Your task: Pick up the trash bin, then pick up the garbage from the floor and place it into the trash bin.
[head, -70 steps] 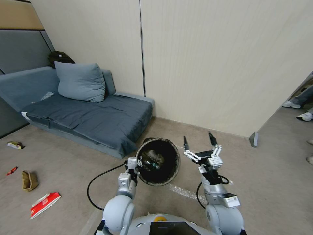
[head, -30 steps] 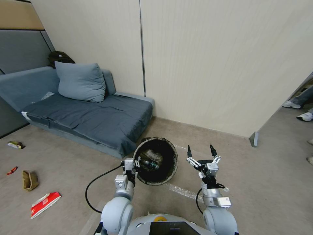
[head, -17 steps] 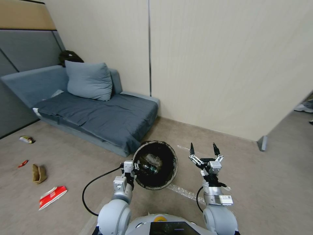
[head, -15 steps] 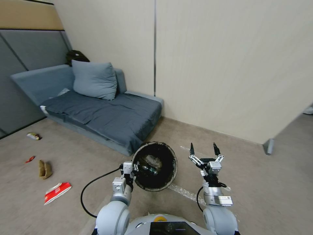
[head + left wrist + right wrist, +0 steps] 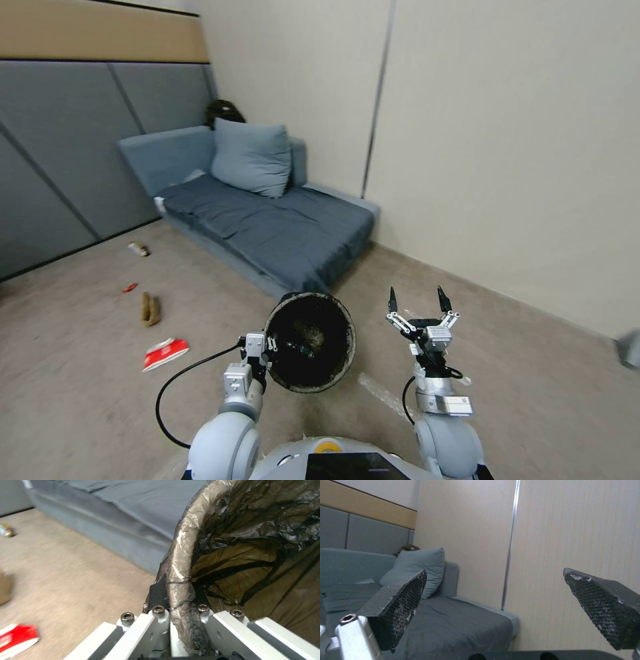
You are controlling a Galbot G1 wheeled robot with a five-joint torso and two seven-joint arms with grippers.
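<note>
Left gripper (image 5: 267, 348) was clamped on the rim of the trash bin (image 5: 311, 341), one finger inside and one outside the lip; the wrist view showed the rim (image 5: 180, 562) pinched between the metal fingers (image 5: 160, 620). Bin was held off the floor just ahead of the robot, tilted so its mouth faced the head camera. Black bag liner was folded over the rim, crinkled, with a brownish sheen inside; something lay at the bottom, too dark to identify. Right gripper (image 5: 415, 303) was raised beside the bin to the right, fingers spread wide, holding nothing; textured black pads (image 5: 400, 605) pointed toward the wall. Floor (image 5: 80, 373) was beige-brown. Garbage lay on it to the left: red-and-white carton (image 5: 165, 352) nearest, tan paper bag (image 5: 149, 309) farther, small red scrap (image 5: 130, 288), wrapper (image 5: 139, 249) near the sofa. Grey sofa (image 5: 267, 227) with a pillow (image 5: 252, 158) stood against the far pale wall (image 5: 507, 133); grey panels (image 5: 67, 153) lined the left wall.
</note>
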